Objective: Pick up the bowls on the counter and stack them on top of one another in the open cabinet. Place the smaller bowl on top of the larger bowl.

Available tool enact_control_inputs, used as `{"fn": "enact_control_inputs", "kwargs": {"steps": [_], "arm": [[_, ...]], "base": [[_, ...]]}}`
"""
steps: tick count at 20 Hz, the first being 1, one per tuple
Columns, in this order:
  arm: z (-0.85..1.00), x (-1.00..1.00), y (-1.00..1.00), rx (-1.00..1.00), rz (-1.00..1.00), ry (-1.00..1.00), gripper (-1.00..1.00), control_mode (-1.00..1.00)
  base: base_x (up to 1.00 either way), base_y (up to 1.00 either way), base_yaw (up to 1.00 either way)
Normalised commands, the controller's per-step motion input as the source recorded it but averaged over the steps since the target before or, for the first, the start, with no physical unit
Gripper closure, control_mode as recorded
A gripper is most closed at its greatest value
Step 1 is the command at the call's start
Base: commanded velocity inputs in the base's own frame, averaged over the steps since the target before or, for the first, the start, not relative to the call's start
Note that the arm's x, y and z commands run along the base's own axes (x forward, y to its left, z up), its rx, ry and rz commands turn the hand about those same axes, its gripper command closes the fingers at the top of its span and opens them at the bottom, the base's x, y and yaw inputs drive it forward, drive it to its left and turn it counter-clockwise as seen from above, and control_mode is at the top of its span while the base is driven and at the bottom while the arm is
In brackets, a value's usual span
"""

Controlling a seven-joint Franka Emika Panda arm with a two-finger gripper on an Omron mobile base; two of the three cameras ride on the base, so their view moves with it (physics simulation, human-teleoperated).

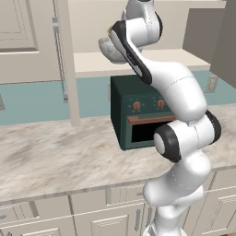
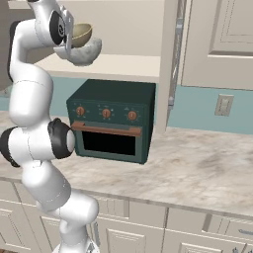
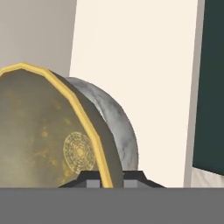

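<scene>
1. Arm (image 2: 29, 99): white with dark joints, rising from the base and reaching up toward the open cabinet (image 2: 123, 66) at 12 o'clock above the oven.
2. Gripper (image 3: 113, 181): two dark fingertips at 6 o'clock of the hand view, drawn close together and clamped on the rim of the small bowl.
3. Small bowl (image 2: 81, 32): yellowish-tan with a gold rim and a round pattern in its bottom; held at the cabinet opening, tilted, directly over the large bowl. In the hand view (image 3: 48, 135) it sits at 9 o'clock, edge-on to the fingers.
4. Large bowl (image 2: 85, 53): grey-white marbled, just under the small bowl and partly behind the hand. Whether it rests on the shelf or the small bowl touches it cannot be told. In the left base view (image 1: 109, 50) a grey curve shows at 9 o'clock of the forearm; in the hand view (image 3: 118, 127) it lies behind the small bowl.
5. Oven (image 2: 111, 121): dark green, three orange knobs, a copper handle, standing on the counter below the cabinet shelf.
6. Counter (image 2: 197, 168): beige marbled slab over cream doors.
</scene>
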Motion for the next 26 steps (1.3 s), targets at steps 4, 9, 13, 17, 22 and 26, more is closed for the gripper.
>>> {"fn": "enact_control_inputs", "kwargs": {"steps": [4,9,13,17,22,26], "arm": [[-0.17,0.1,0.05,0.0,0.0,-0.02,1.0,-1.0],[-0.15,0.12,0.03,0.0,0.0,-0.01,1.0,-1.0],[-0.14,0.17,0.0,0.0,0.0,0.0,1.0,-1.0],[-0.17,0.23,0.0,0.0,0.0,0.0,1.0,-1.0],[-0.16,0.23,0.01,0.0,0.0,0.01,1.0,-1.0],[-0.13,0.22,0.01,0.0,0.0,0.01,-1.0,-1.0]], "base": [[0.0,0.0,0.0],[0.0,0.0,0.0],[0.0,0.0,0.0],[0.0,0.0,0.0],[0.0,0.0,0.0],[0.0,0.0,0.0]]}}
